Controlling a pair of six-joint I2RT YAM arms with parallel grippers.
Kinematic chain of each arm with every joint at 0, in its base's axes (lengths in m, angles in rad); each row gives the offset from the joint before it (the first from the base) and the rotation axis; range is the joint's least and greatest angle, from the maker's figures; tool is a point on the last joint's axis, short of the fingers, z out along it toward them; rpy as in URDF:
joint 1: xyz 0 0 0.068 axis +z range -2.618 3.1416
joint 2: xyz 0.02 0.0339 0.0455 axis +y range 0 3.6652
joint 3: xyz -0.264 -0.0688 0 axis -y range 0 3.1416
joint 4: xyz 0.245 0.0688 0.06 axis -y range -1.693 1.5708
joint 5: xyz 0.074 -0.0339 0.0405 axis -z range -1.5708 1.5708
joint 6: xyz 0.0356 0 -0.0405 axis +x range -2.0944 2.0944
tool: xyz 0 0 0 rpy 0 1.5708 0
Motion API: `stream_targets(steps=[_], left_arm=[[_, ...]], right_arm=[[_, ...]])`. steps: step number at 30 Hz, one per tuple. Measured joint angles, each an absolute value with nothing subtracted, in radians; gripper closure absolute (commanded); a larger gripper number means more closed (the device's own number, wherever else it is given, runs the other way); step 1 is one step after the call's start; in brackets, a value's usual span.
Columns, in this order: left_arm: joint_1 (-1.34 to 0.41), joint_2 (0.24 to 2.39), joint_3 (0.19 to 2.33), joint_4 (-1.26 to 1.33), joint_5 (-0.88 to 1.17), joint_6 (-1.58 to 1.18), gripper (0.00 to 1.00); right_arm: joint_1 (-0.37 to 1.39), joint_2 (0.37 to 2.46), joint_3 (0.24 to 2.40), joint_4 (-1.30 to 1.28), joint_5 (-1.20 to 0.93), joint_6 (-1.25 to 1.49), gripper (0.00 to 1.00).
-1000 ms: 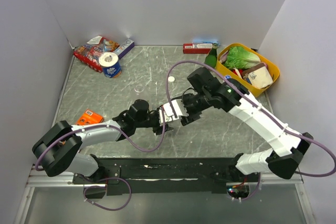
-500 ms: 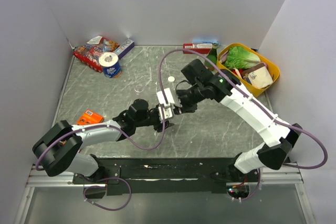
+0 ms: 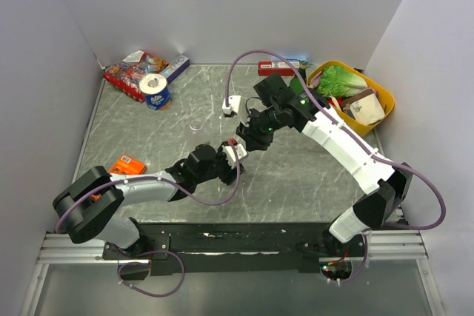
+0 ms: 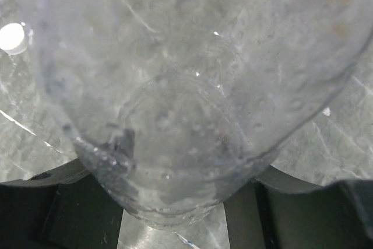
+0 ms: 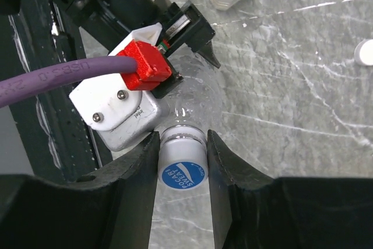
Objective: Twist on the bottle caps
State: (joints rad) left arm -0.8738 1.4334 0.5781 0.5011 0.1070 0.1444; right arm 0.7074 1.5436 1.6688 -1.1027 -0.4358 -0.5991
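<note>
Blue cap [image 5: 183, 174] marked POCARI SWEAT, in right jaws, over clear bottle [image 4: 186, 103]

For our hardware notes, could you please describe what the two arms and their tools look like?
The left arm and right arm have white link shells with black joints, and each trails a purple cable. The right tool has smooth black fingers.

Surface [image 3: 148, 138] was grey, stone-patterned, with white streaks. Gripped cap [image 5: 183, 170] showed a blue top with white lettering and a pale grey side. Bottle [image 4: 186, 115] was clear, colourless. Loose cap [image 5: 365, 52] plain white. Cable [image 5: 52, 77] purple, plug [image 5: 143, 62] red. Basket [image 3: 388, 98] yellow, leafy vegetable [image 3: 341, 79] green. Tape roll [image 3: 157, 92] blue and white.
</note>
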Motion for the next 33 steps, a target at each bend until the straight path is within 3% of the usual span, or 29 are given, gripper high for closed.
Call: stream_targets(steps=[2, 3, 5, 9, 11, 13, 14, 15, 16, 33], left_arm=[[-0.875, 1.433, 0.578, 0.5, 0.112, 0.125, 0.99], [-0.875, 1.433, 0.578, 0.5, 0.119, 0.112, 0.99], [-0.874, 1.433, 0.577, 0.5, 0.139, 0.088, 0.99], [-0.865, 1.433, 0.57, 0.493, 0.19, 0.057, 0.99], [-0.861, 1.433, 0.566, 0.491, 0.213, 0.047, 0.99], [-0.856, 1.433, 0.566, 0.494, 0.236, 0.032, 0.54], [-0.854, 1.433, 0.567, 0.495, 0.244, 0.028, 0.39], [-0.851, 1.433, 0.569, 0.492, 0.254, 0.022, 0.16], [-0.849, 1.433, 0.574, 0.488, 0.262, 0.019, 0.04], [-0.747, 1.396, 0.734, 0.289, 0.337, 0.036, 0.04]], right_arm=[[0.705, 1.544, 1.668, -1.099, -0.434, -0.583, 0.97], [0.703, 1.544, 1.668, -1.097, -0.435, -0.579, 0.8], [0.701, 1.544, 1.668, -1.097, -0.439, -0.572, 0.69], [0.697, 1.541, 1.649, -1.083, -0.449, -0.553, 1.0], [0.69, 1.541, 1.643, -1.081, -0.466, -0.547, 1.0], [0.676, 1.541, 1.642, -1.079, -0.494, -0.546, 1.0], [0.67, 1.541, 1.644, -1.078, -0.505, -0.547, 1.0], [0.667, 1.543, 1.649, -1.081, -0.511, -0.55, 1.0], [0.664, 1.546, 1.656, -1.085, -0.515, -0.554, 1.0], [0.434, 1.677, 1.94, -1.345, -0.342, -0.799, 1.0]])
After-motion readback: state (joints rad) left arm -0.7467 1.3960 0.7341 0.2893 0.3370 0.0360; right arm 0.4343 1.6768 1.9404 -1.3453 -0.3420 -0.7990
